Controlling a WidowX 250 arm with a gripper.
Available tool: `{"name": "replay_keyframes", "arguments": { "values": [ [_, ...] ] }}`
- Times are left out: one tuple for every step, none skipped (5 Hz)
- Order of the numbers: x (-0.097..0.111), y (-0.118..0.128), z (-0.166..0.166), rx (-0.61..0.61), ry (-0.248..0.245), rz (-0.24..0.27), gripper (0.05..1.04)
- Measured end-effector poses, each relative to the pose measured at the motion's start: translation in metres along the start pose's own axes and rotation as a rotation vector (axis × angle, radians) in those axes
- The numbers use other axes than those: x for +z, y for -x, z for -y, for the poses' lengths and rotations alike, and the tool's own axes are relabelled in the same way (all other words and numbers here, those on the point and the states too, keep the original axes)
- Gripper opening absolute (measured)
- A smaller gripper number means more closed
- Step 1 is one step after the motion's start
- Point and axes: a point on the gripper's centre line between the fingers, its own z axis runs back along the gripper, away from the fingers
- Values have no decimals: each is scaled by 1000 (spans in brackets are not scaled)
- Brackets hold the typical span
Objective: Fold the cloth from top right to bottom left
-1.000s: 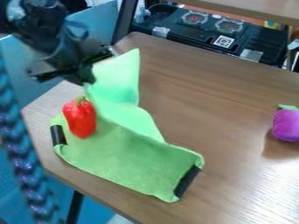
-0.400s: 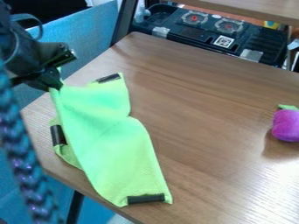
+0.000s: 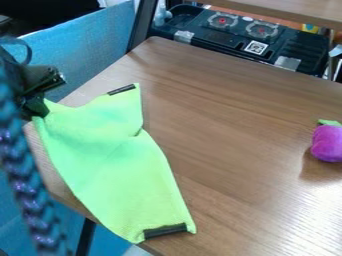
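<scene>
The black gripper [image 3: 41, 106] is at the left edge of the view, over the table's left side, shut on the upper left corner of the green cloth [image 3: 113, 160]. From there the cloth slopes down across the left part of the table. Black strips mark its top corner and its bottom edge, and that bottom edge lies near the table's front left edge. A crease runs inward from the cloth's right side. The red pepper is hidden, and what lies under the cloth cannot be seen.
On the wooden table [image 3: 234, 125], a purple toy [image 3: 327, 143] with a green top sits at the right edge. A dark toy stove [image 3: 242, 36] stands behind the table. A blue braided hose [image 3: 27, 185] hangs down the left foreground.
The gripper has moved left and down, drawing the cloth's corner along. The cloth now covers where the red pepper stood, and its lower right end has swung left.
</scene>
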Motion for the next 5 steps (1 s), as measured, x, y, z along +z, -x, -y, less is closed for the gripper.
{"name": "replay_keyframes", "arguments": {
  "values": [
    [-5, 0, -2, 4, -8, -3, 492],
    [-12, 5, -3, -18, -3, -40, 799],
    [-19, 8, 2, -90, 20, -105, 1002],
    [-6, -6, 23, -139, 39, -168, 1002],
    [27, -29, 47, -175, -37, -238, 1000]
  ]
}}
